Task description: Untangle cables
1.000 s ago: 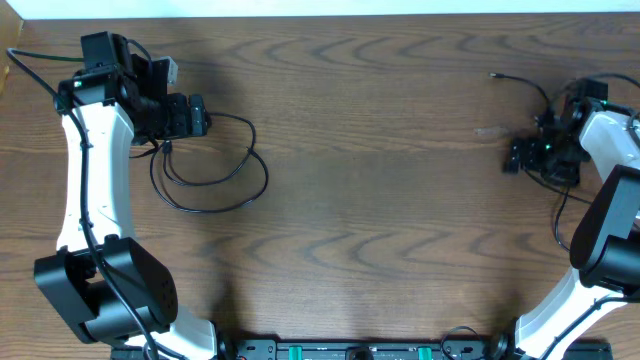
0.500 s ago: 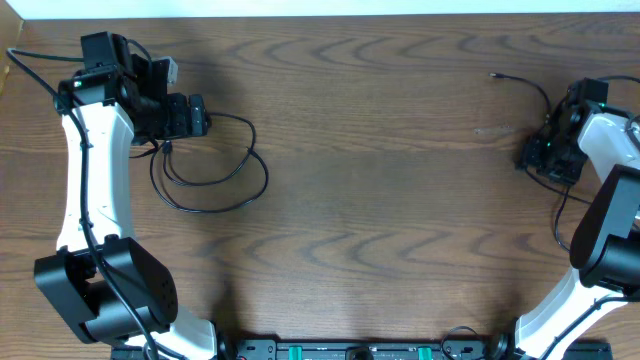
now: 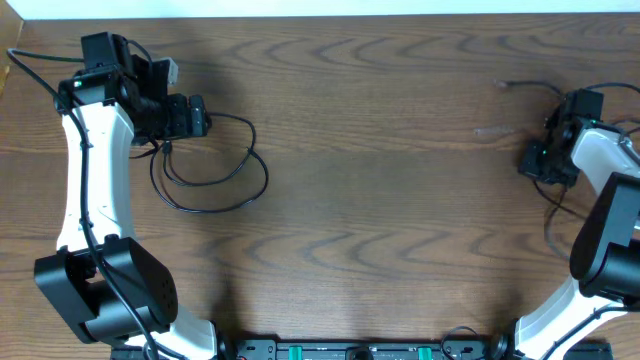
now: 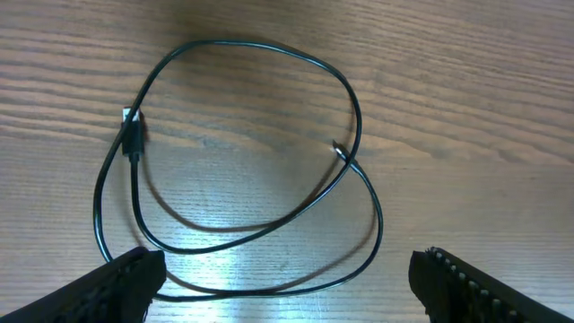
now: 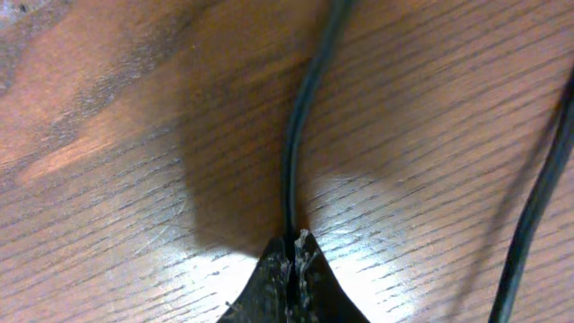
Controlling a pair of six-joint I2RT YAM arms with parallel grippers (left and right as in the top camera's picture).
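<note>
A thin black cable (image 3: pixel 266 176) lies in loose overlapping loops on the wooden table at the left. The left wrist view shows the same cable (image 4: pixel 354 117), with a small plug (image 4: pixel 133 135) on its left side. My left gripper (image 3: pixel 192 116) hangs over it, open; the fingers stand wide apart on either side of the lowest loop and touch nothing (image 4: pixel 287 269). At the right, a second black cable (image 3: pixel 522 85) runs from its plug end to my right gripper (image 3: pixel 530 160). That gripper (image 5: pixel 294 244) is shut on this cable (image 5: pixel 300 117), which comes straight out of the closed tips.
Another black strand (image 5: pixel 538 197) crosses the right edge of the right wrist view. The table's far edge (image 3: pixel 320 14) runs along the top of the overhead view. Both arm bases (image 3: pixel 110 300) stand near the front corners.
My right gripper has gone from open to shut on the right cable and moved slightly down. That cable's plug end shifted a little. The left arm and its cable have not moved.
</note>
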